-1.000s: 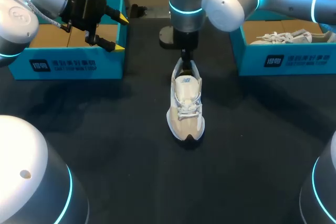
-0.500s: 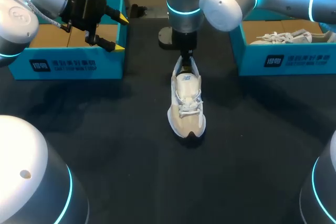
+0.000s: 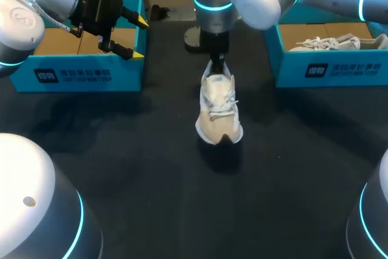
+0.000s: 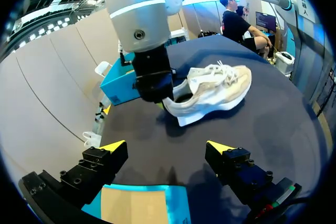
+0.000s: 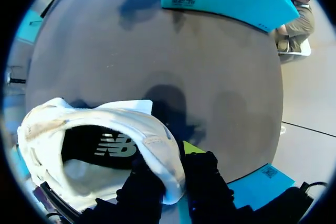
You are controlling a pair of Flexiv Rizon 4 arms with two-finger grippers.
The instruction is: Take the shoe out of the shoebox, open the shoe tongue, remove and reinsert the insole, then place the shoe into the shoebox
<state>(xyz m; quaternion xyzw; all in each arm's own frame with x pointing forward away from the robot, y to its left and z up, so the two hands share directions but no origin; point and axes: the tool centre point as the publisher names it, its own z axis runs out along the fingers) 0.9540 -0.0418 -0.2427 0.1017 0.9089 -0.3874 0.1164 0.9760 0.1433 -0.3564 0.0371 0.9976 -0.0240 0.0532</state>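
Shoe (image 3: 219, 113) just above dark table (image 3: 151, 180), right gripper (image 5: 173, 182) clamped on it

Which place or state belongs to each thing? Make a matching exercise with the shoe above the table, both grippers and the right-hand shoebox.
Things
1. shoe
2. left gripper
3. right gripper
4. right shoebox

Places or states
a. holds another pale shoe
b. open, over the left shoebox
c. just above the middle of the table
d. shut on the shoe's heel

Pairs: 1-c, 2-b, 3-d, 4-a.
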